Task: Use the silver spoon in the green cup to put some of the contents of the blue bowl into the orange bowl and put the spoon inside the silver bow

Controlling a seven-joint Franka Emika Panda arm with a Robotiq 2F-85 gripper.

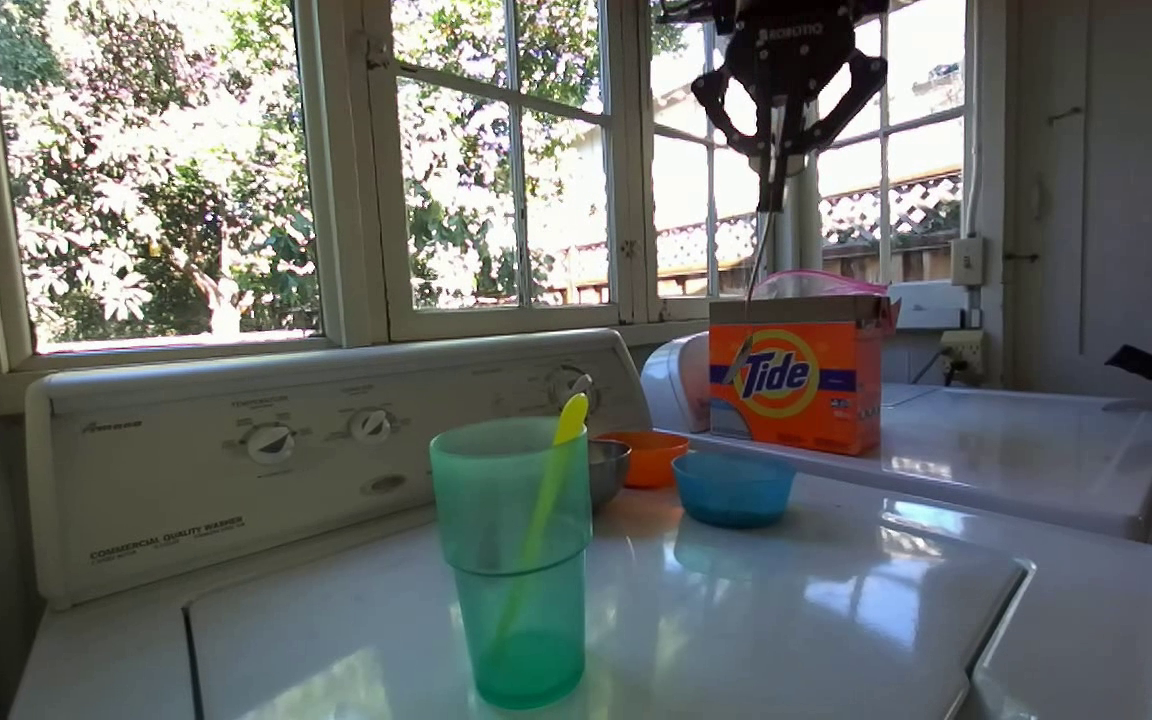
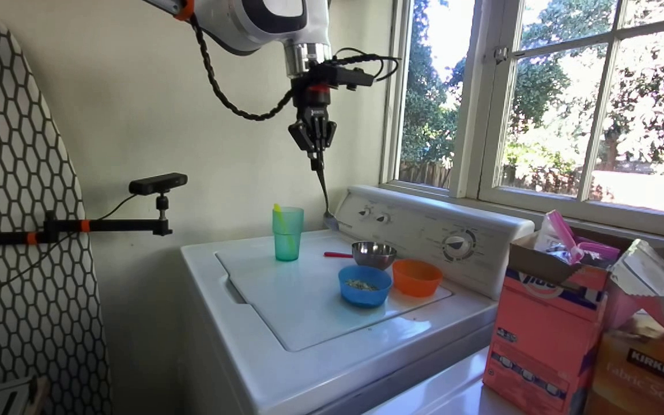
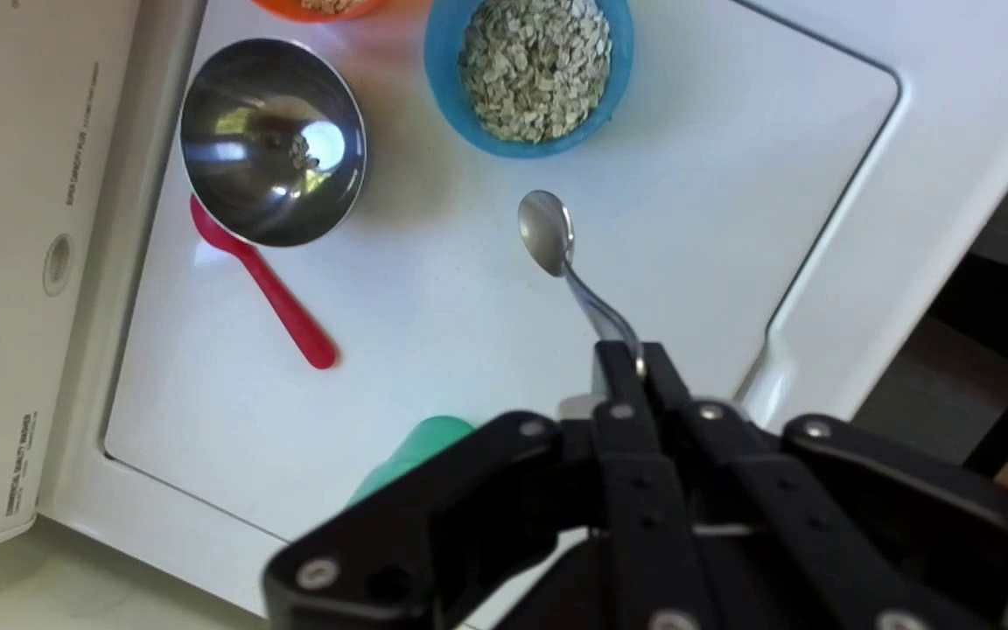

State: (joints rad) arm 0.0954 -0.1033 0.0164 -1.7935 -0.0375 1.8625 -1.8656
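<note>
My gripper (image 3: 640, 357) is shut on the handle of the silver spoon (image 3: 545, 229), high over the washer in both exterior views. The spoon hangs scoop-down, its scoop bare, and in the wrist view it appears just below the blue bowl (image 3: 439, 83), which holds pale flakes. The orange bowl (image 2: 417, 282), with some flakes too, is cut off at the top of the wrist view. Left of the blue bowl there, the silver bowl (image 3: 228, 197) has a few flakes at its bottom. The green cup (image 1: 471, 500) stands upright, partly hidden behind my gripper in the wrist view.
A yellow-green utensil (image 1: 542, 500) leans inside the cup. Beside the silver bowl lies a red spoon (image 3: 285, 306). The washer's control panel (image 2: 424, 227) rises behind the bowls. A Tide box (image 1: 796, 385) and a Kirkland box (image 2: 643, 369) stand on the neighbouring machine.
</note>
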